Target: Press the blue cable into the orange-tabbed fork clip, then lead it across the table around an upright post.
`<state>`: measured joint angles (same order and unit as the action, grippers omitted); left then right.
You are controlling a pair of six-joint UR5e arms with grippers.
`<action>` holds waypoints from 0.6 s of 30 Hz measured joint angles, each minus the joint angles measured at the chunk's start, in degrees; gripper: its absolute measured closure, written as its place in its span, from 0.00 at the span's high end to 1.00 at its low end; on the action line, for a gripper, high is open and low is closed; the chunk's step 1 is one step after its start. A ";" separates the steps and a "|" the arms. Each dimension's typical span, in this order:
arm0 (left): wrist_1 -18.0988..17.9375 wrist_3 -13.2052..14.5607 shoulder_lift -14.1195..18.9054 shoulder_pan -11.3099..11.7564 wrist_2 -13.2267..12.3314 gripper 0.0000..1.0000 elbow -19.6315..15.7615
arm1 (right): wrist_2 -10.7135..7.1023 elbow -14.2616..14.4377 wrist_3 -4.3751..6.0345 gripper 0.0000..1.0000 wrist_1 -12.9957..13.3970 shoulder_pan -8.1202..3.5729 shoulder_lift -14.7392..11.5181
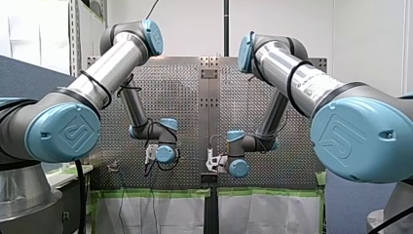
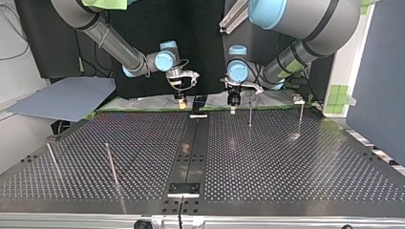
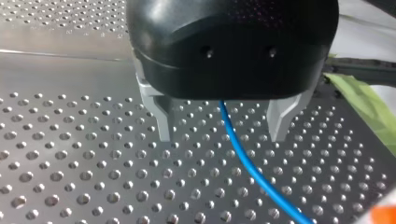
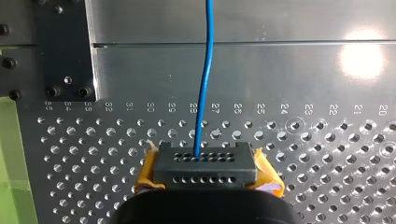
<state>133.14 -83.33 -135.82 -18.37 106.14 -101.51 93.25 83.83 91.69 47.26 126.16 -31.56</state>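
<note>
At the top view's left, close to the table's edge under the arms, my right gripper (image 4: 205,164) looks clamped on the black block with rows of holes that the blue cable (image 4: 206,70) runs out of. The cable comes straight out from between its yellow pads (image 4: 148,173) and runs ahead over the metal. To the right of it, my left gripper (image 3: 222,133) stands wide, its metal fingers (image 3: 163,119) well apart. The cable passes between them, touching neither, and slants on toward an orange tab (image 3: 385,215) that just shows ahead of and beside that gripper; I take it for the fork clip's.

I judge the cable light, thin and limp, with a slick jacket. It will bow instead of pushing, so I would take it close beside the clip, with little slack between hold and fork.

The perforated table (image 2: 286,167) is hard, glossy metal, so the cable should slide freely. Across the top view, a blue-grey sheet (image 2: 67,98) lies off the left edge. Then come two near posts (image 2: 111,164), a dark centre strip (image 2: 193,148), and two far posts (image 2: 250,114), one of them close by my left gripper. The stretch between the pairs looks open enough for leading the cable.
</note>
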 joint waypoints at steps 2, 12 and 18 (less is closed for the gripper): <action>0.07 -0.37 0.55 -0.32 0.74 0.98 0.01 | -0.07 0.00 0.00 0.00 0.02 0.00 0.00; 0.28 -4.90 5.68 -1.84 2.79 0.97 -0.72 | -0.98 -0.01 0.15 0.00 -0.01 0.10 0.01; -1.76 -7.40 8.57 -2.47 2.94 0.97 -1.75 | -1.05 -0.01 0.20 0.00 -0.04 0.23 0.00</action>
<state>131.38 -90.74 -127.25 -20.83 109.07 -103.26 92.20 83.82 91.89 47.21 126.39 -31.57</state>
